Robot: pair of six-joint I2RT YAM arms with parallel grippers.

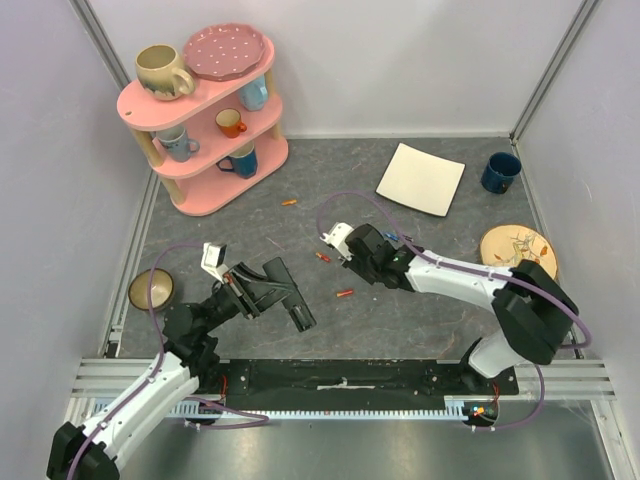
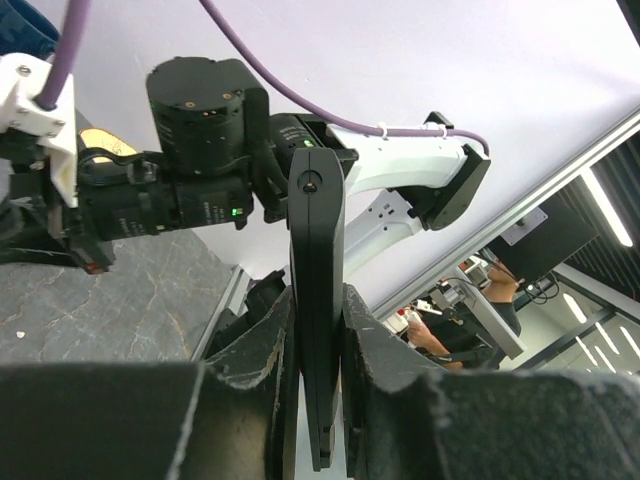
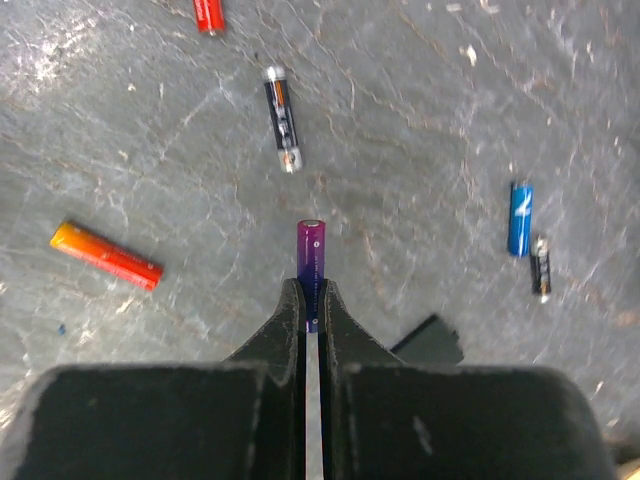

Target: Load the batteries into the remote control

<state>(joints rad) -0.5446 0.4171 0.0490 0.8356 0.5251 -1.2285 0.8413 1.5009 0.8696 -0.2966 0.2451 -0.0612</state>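
Note:
The remote control (image 2: pixel 316 250), a slim black bar, is clamped edge-on between my left gripper's (image 2: pixel 316 300) pads and held off the table; from above the remote control (image 1: pixel 292 297) sticks out toward the table's middle from the left gripper (image 1: pixel 262 288). My right gripper (image 3: pixel 311 295) is shut on a purple battery (image 3: pixel 312 250), which points forward just above the grey tabletop. From above, the right gripper (image 1: pixel 352 256) hides that battery. Loose batteries lie around: orange-red (image 3: pixel 106 256), black-and-white (image 3: pixel 282 119), red (image 3: pixel 208 14), blue (image 3: pixel 519 218), small dark (image 3: pixel 540 268).
A flat black piece (image 3: pixel 428 342) lies right of the right fingers. A pink shelf with mugs (image 1: pixel 205 120) stands back left, a white square plate (image 1: pixel 420 178) and blue mug (image 1: pixel 500 172) back right, a wooden disc (image 1: pixel 517 250) right, a bowl (image 1: pixel 152 290) left.

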